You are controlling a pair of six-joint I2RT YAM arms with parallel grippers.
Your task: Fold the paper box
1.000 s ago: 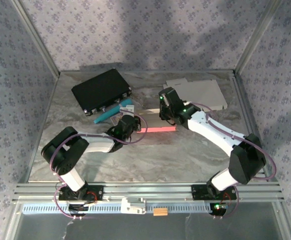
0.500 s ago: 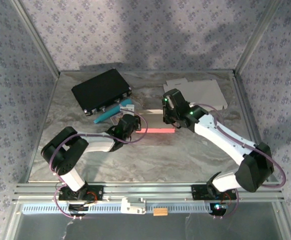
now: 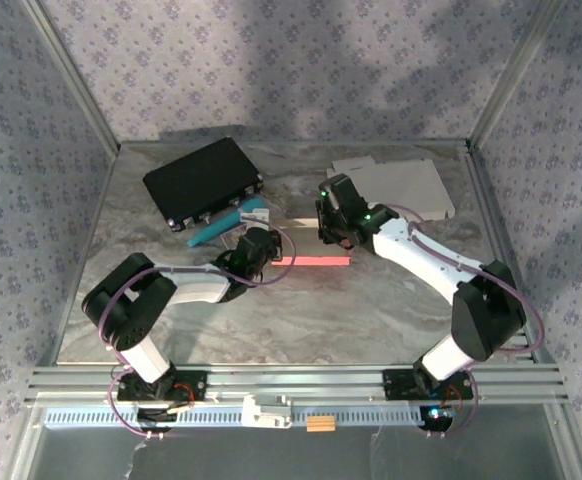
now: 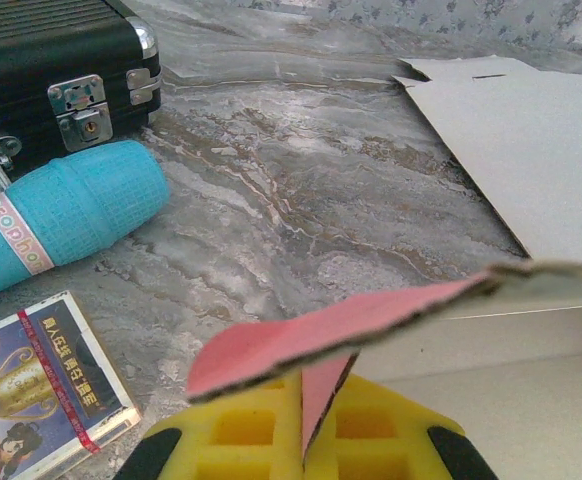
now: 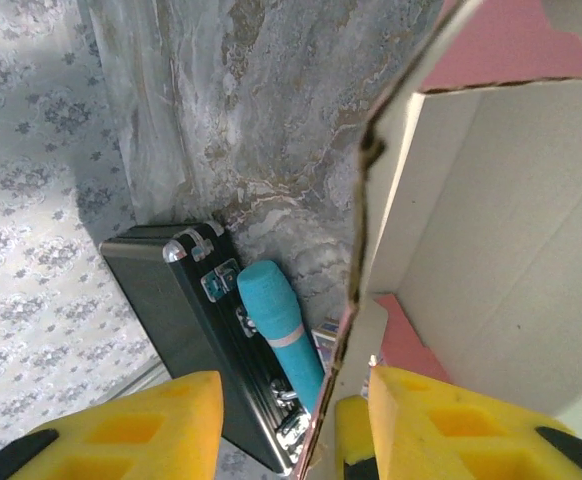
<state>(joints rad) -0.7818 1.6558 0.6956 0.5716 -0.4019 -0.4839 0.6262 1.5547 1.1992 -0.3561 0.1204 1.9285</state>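
The paper box (image 3: 316, 260), pink outside and white inside, stands partly raised at mid-table. My left gripper (image 3: 273, 252) holds its left end. In the left wrist view the yellow fingers (image 4: 241, 435) are shut on a pink flap (image 4: 341, 330), with the white box floor (image 4: 491, 400) to the right. My right gripper (image 3: 323, 226) is over the box's back wall. Seen from the right wrist, the gripper (image 5: 296, 430) stands open astride that wall's edge (image 5: 359, 260). The right finger (image 5: 451, 425) is inside the box, close to the wall, and the left finger (image 5: 131, 435) is well clear outside.
A black case (image 3: 203, 182) lies at the back left, with a teal roll (image 3: 221, 226) and a card pack (image 4: 41, 385) between it and the box. A flat cardboard sheet (image 3: 401, 185) lies at the back right. Metal frame posts edge the table.
The right arm swung its elbow out to the right and came back, its gripper ending about where it was over the box wall. Left gripper and box end stayed put.
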